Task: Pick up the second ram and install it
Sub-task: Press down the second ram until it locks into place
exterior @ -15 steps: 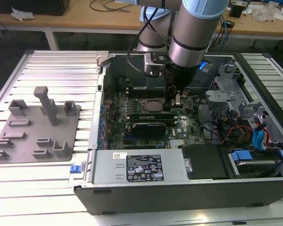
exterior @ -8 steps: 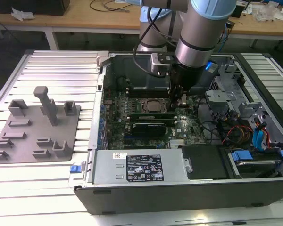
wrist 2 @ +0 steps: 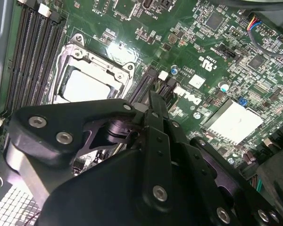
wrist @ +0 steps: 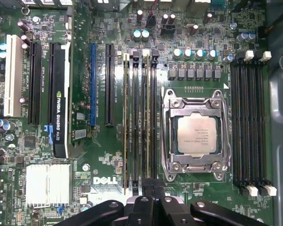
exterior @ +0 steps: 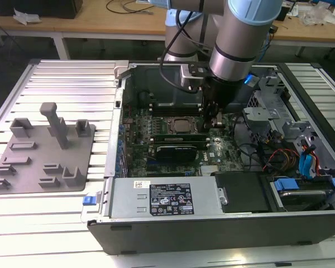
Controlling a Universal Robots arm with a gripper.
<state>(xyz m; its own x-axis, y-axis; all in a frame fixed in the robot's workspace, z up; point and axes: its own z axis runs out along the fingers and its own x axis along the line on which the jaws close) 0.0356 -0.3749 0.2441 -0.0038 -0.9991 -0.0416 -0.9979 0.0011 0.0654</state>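
Note:
In the first wrist view two thin green strips stand edge-on in the bank of memory slots beside the CPU socket (wrist: 194, 134). The second ram (wrist: 144, 122) is the one nearer the socket. My gripper (wrist: 148, 190) is shut, its black fingertips together over one end of that strip. I cannot tell whether they touch it. In the second wrist view the gripper (wrist 2: 153, 96) points its closed tips at the slot ends next to the CPU socket (wrist 2: 87, 84). The exterior view has the gripper (exterior: 212, 120) low inside the open computer case, just to the right of the CPU socket (exterior: 181, 125).
A black graphics card (wrist: 59, 103) sits in a slot on the far side of the memory bank from the socket. Empty memory slots (wrist: 247, 122) lie beyond the socket. A grey fixture plate (exterior: 44, 151) with blocks lies on the exterior view's left. Drive cages and cables (exterior: 290, 151) crowd the case's right.

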